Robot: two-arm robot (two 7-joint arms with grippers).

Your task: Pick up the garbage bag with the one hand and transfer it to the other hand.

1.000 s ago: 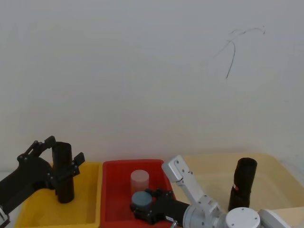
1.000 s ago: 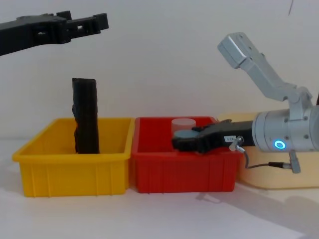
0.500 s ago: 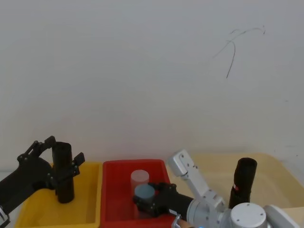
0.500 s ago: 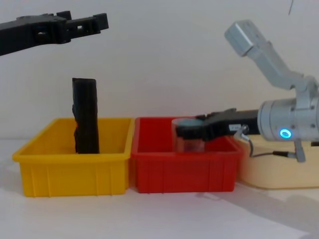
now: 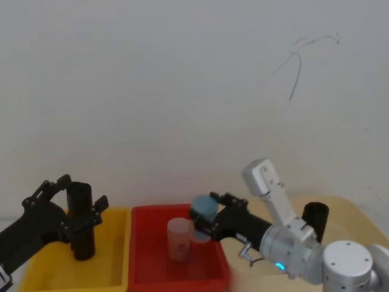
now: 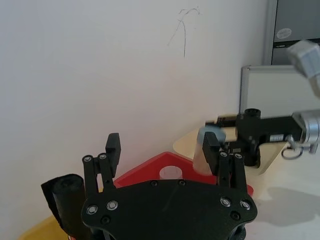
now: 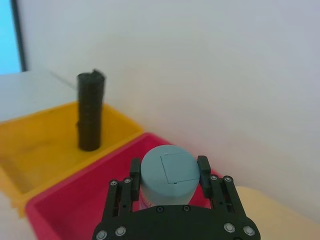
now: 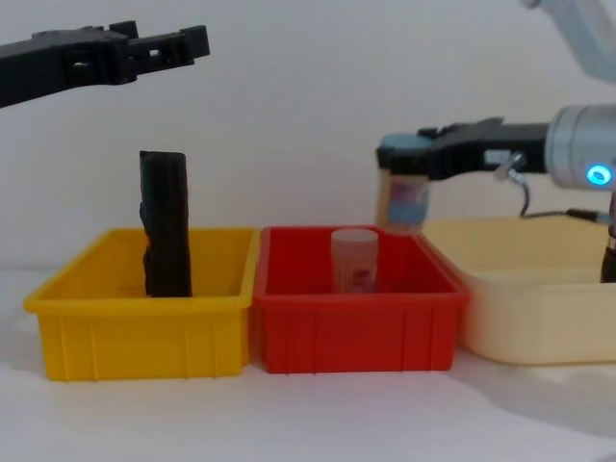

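Heads up: your right gripper [image 8: 404, 156] isn't on the garbage bag [image 5: 315, 214] at all, it's clamped on a blue-capped bottle [image 8: 402, 198], fingers squeezing the cap from both sides. The bottle hangs in the air above the right rear corner of the red bin [image 8: 356, 332], clear of the rim, and the wrist behind it has a ring light glowing (looks more blue than green from the chest view). The garbage bag itself stands upright in the beige bin [image 8: 529, 327] on the far right. From the head view you only get its top poking out behind the right arm, and nothing is touching it. A pale translucent jar [image 8: 354, 258] stands upright in the middle of the red bin, just below and beside the lifted bottle. Your left gripper [image 8: 192, 40] sits up high over the yellow bin [image 8: 135, 337] with its fingers spread apart and nothing between them. From the head view it seems to wrap the slim black roll [image 8: 166, 236], but the chest view shows it well above that roll's top. That roll stands upright in the yellow bin. All three bins sit in a row, side by side, on the white tabletop [image 8: 289, 414].
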